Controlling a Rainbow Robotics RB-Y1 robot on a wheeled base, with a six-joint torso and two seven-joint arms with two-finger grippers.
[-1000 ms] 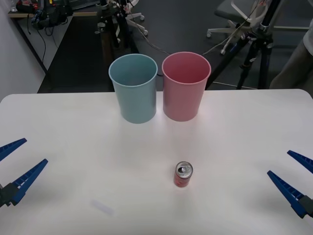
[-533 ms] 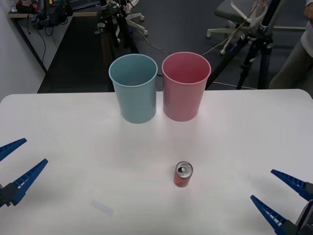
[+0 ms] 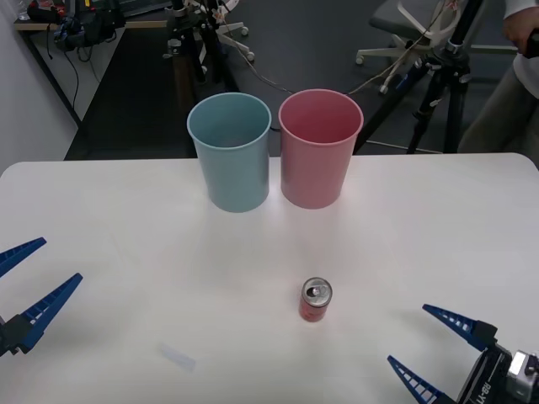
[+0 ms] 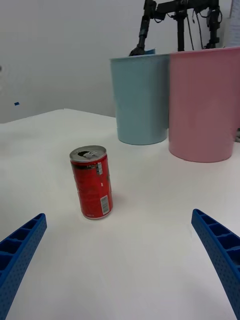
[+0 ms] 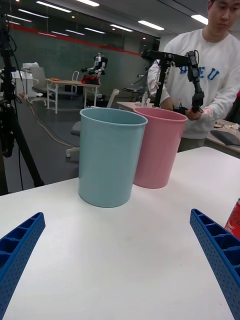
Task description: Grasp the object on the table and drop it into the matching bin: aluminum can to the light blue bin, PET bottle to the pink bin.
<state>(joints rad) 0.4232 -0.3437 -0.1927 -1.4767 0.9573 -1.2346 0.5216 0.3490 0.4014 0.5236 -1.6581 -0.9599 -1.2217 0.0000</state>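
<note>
A small red aluminum can (image 3: pixel 316 300) with a silver top stands upright on the white table (image 3: pixel 126 219), slightly right of centre; it also appears in the right wrist view (image 4: pixel 91 181). The light blue bin (image 3: pixel 229 151) and the pink bin (image 3: pixel 320 148) stand side by side at the table's far edge. My right gripper (image 3: pixel 436 345) is open near the front right, its fingers pointing toward the can with a gap between. My left gripper (image 3: pixel 27 278) stays open at the left edge, far from the can.
A faint clear scrap (image 3: pixel 178 358) lies on the table at the front left. Tripods, a chair and cables stand behind the table. A person stands beyond the far right corner, away from the bins.
My right gripper has moved left and toward the front of the table, closing in on the can. The left arm, the can and both bins have not moved.
</note>
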